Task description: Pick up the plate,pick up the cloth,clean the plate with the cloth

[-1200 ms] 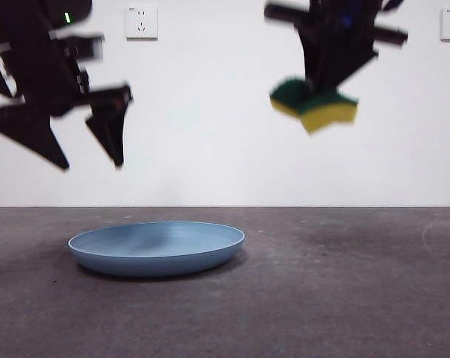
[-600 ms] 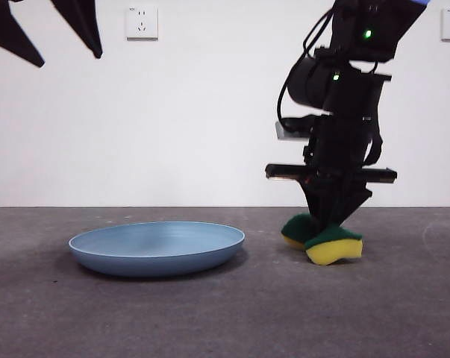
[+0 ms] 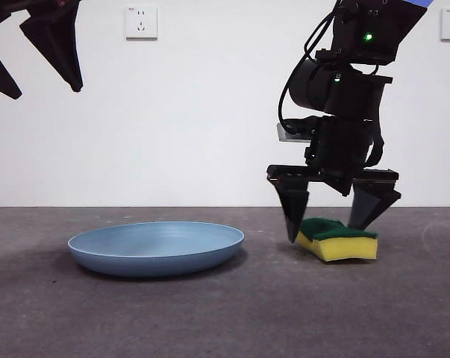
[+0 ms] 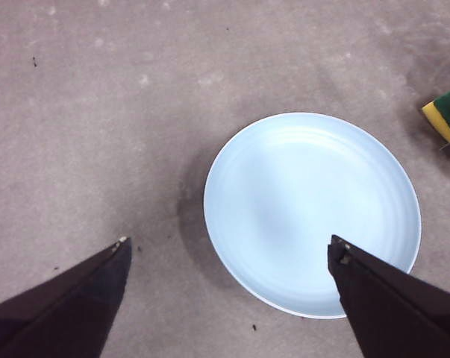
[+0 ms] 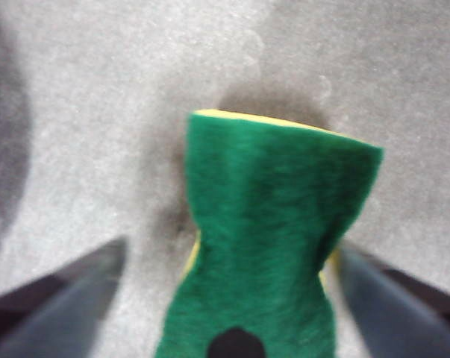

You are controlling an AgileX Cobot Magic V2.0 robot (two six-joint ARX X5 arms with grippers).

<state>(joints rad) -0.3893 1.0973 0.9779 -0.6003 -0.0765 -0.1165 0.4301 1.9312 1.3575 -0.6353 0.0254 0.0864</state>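
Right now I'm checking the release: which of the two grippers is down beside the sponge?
The right gripper: it hangs low with open jaws on either side of the sponge on the table. The left gripper waits high above the plate.

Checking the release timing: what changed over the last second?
The right tool carried the sponge down from mid-air to the table, right of the plate in the front view, then opened and let it go; the sponge now lies flat, green side up, between the spread jaws. The left tool rose toward the top corner, open and empty. The plate stayed where it was.
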